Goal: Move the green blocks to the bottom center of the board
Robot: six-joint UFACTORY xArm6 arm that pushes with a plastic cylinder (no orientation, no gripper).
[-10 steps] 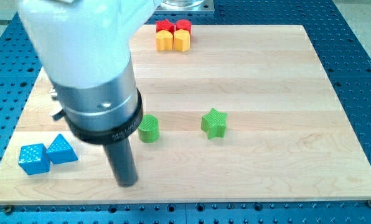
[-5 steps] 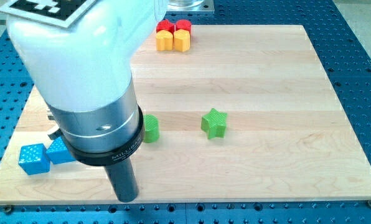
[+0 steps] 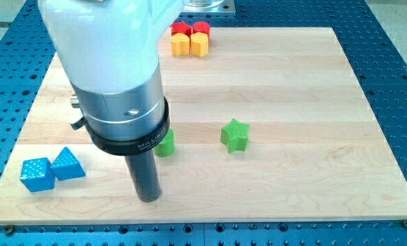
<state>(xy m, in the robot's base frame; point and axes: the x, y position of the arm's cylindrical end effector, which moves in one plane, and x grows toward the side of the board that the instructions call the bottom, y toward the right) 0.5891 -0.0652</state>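
**Green blocks mid-board, tip near the bottom edge**

Now my tip (image 3: pixel 147 198) rests on the wooden board (image 3: pixel 292 184) close to its bottom edge, below the green cylinder (image 3: pixel 166 144), which the arm's body partly hides. Whether they touch I cannot tell. The rod has no pincer and holds nothing. The green star (image 3: pixel 235 134) sits to the view's right, apart, one point facing the view's top; neither has a clear long axis. Bare wood runs from both down to the bottom centre.

A pale wooden tabletop (image 3: pixel 272 75) rests on a blue perforated metal base (image 3: pixel 395 61) under even, bright light.
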